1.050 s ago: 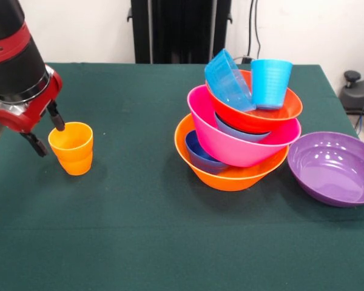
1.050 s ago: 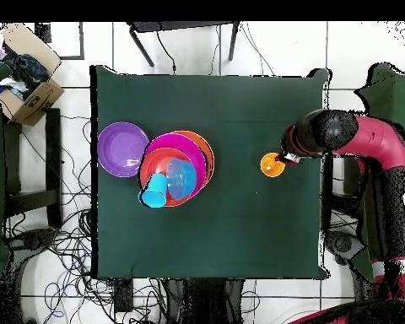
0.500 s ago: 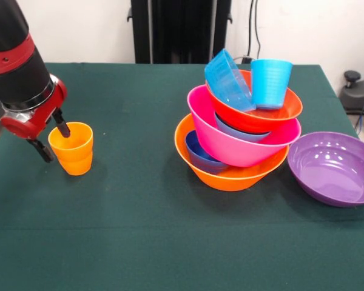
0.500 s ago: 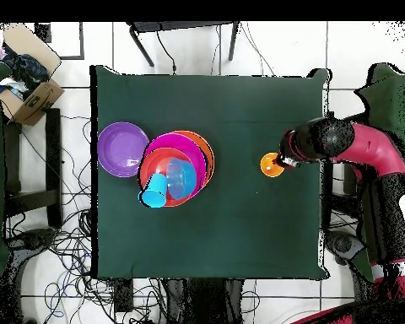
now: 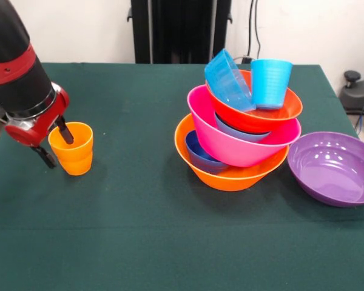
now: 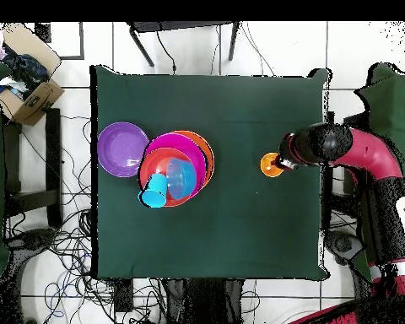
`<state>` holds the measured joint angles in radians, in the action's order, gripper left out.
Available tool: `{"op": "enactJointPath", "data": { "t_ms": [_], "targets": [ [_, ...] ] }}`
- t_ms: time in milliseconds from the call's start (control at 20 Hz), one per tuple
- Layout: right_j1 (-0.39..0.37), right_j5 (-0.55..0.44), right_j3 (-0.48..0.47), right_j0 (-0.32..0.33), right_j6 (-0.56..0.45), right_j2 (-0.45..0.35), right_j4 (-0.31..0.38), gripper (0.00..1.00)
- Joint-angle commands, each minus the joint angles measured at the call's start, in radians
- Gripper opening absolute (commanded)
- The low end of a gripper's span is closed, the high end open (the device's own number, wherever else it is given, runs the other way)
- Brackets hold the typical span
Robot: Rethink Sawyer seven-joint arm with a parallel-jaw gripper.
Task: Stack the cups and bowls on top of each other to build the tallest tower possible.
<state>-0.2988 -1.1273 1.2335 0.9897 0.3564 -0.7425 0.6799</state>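
While the orange cup (image 5: pixel 71 148) stands upright on the green table (image 5: pixel 139 230) | its rim is straddled by the gripper (image 5: pixel 56 143), fingers apart, one inside | the tower (image 5: pixel 239 124) is seen well apart, purple bowl (image 5: pixel 333 168) beside it.

On the dark green table (image 6: pixel 240 211), a small orange plastic cup (image 6: pixel 272 165) sits at three o'clock, the red-and-black arm's gripper (image 6: pixel 283 162) at its rim. The pile of nested bright bowls (image 6: pixel 179 164) lies left of centre, with the wide purple bowl (image 6: pixel 121 149) at nine o'clock touching it.
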Motion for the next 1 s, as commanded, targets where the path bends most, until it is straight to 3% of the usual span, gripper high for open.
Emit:
{"op": "enactJointPath", "data": {
  "t_ms": [50, 600, 650, 800, 900, 1000],
  "targets": [
    [0.088, 0.09, 0.013, -0.016, -0.227, -0.009, 0.062, 1.0],
    [0.15, 0.111, 0.036, 0.024, -0.33, -0.069, 0.049, 1.0],
    [0.15, 0.11, 0.045, 0.03, -0.362, -0.078, 0.061, 0.0],
    [0.156, 0.025, 0.021, 0.016, -0.36, -0.067, 0.038, 0.0],
    [0.162, 0.08, 0.045, 0.032, -0.455, -0.106, 0.067, 0.0],
    [0.159, 0.075, 0.029, 0.029, -0.385, -0.099, 0.051, 0.0]
  ]
}}
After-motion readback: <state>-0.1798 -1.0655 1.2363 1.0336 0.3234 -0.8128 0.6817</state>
